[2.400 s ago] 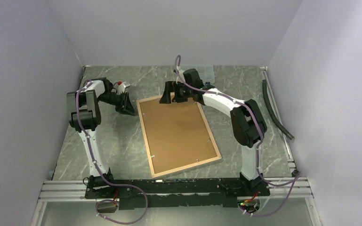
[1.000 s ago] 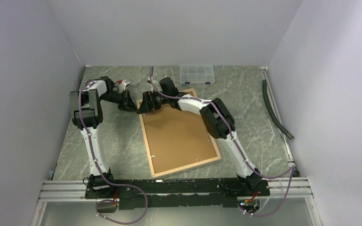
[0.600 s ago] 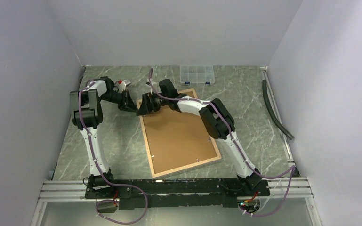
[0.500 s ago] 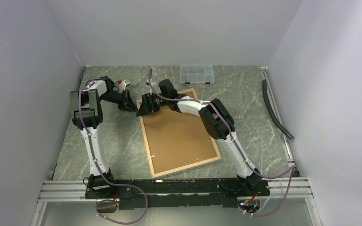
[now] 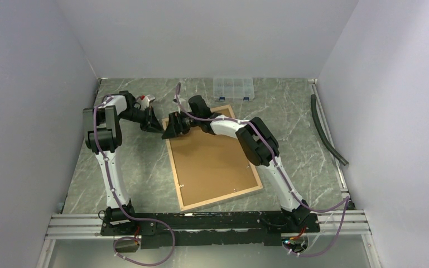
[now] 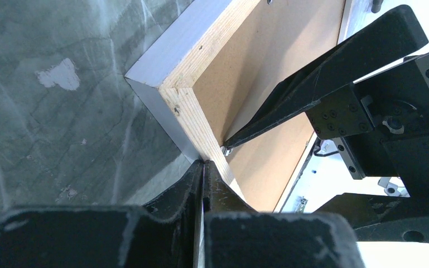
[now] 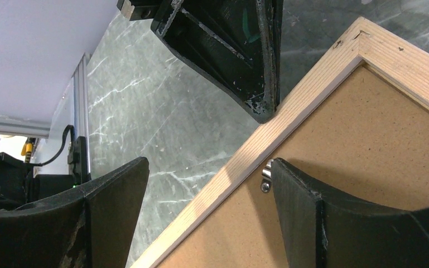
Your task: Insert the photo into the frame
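Note:
The frame (image 5: pixel 174 167) lies face down on the table, light wood border up, with the brown backing board (image 5: pixel 212 156) inside it. The photo is not in view. My left gripper (image 5: pixel 159 128) is shut, its tips (image 6: pixel 203 163) touching the outer side of the frame's (image 6: pixel 184 95) far-left corner. My right gripper (image 5: pixel 170 129) is open and straddles the frame's left border (image 7: pixel 312 84) at that corner (image 7: pixel 209 162). One of its fingers (image 7: pixel 312 212) rests on the backing board (image 7: pixel 368 145) beside a small metal clip (image 7: pixel 266 177); the other hangs over the table.
A small clear compartment box (image 5: pixel 233 87) stands at the back of the table. A black hose (image 5: pixel 324 129) lies along the right side. The red and white object (image 5: pixel 143 100) is the left gripper's own wrist camera. Grey walls close in three sides.
The right gripper has swung from the frame's far edge to its far-left corner. The left gripper has closed in on that corner. Over the last half second both barely move.

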You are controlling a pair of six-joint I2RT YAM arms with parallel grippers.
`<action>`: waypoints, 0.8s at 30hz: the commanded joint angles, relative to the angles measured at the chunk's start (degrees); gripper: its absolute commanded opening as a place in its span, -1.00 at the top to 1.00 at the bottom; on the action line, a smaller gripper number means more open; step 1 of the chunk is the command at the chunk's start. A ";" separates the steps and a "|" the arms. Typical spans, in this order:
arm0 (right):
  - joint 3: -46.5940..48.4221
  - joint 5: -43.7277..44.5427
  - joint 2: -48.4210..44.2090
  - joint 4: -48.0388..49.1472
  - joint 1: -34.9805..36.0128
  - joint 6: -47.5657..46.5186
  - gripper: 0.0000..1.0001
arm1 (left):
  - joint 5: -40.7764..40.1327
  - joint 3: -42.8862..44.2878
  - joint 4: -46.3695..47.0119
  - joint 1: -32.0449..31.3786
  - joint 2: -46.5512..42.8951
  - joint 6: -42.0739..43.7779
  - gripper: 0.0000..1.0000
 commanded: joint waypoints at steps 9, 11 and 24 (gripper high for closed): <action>-1.56 -4.41 -1.37 -1.79 3.23 1.87 -0.64 | -2.63 -0.77 3.82 -1.42 0.49 0.24 0.87; -1.25 -4.41 -1.14 -2.08 3.23 1.84 -0.64 | -2.63 -0.68 3.79 -1.44 0.54 0.23 0.87; 2.31 -2.91 -4.17 -2.25 1.22 1.58 -0.70 | -1.89 0.46 1.81 -1.19 -0.66 0.75 0.91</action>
